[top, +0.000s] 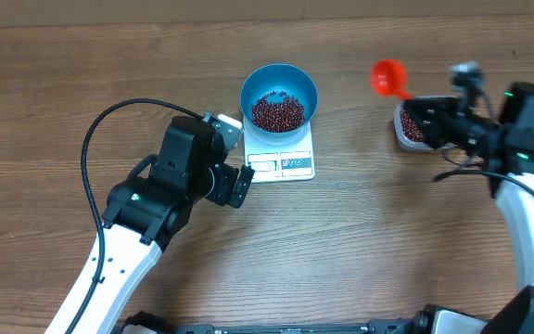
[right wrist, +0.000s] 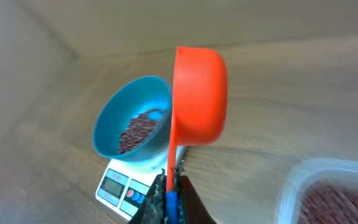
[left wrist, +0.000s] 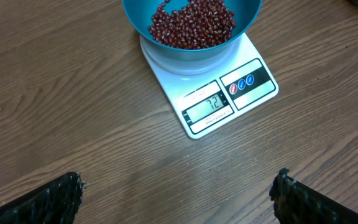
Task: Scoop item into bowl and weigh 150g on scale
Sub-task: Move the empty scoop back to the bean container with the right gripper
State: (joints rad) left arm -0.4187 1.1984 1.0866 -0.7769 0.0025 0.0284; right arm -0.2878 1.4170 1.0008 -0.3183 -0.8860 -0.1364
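My right claw (right wrist: 169,202) is clamped together on the thin handle of the orange scoop (right wrist: 197,96). The scoop stands up beyond the fingertips with its cup turned on its side, and I cannot tell whether anything is in it. Just below and to one side of this claw sits the clear tub (right wrist: 294,186), with dark red beans (right wrist: 135,130) showing inside it. Farther out past the scoop's cup is the blue bowl (right wrist: 114,118) on the white scale (right wrist: 114,186), well apart from the scoop.

My left claw (left wrist: 179,208) hangs with its fingers spread wide and nothing between them. The scale lies straight ahead of it, display edge nearest the claw, reading 72. The bowl sits on the far part of the scale and holds a loose pile of the beans. From overhead this claw is just beside the scale's near corner, and I see no contact.

A black cable (top: 91,148) loops out behind the left arm. Bare table (top: 387,232) lies between the two claws and behind both. The table's far edge runs just beyond the bowl and the scoop.
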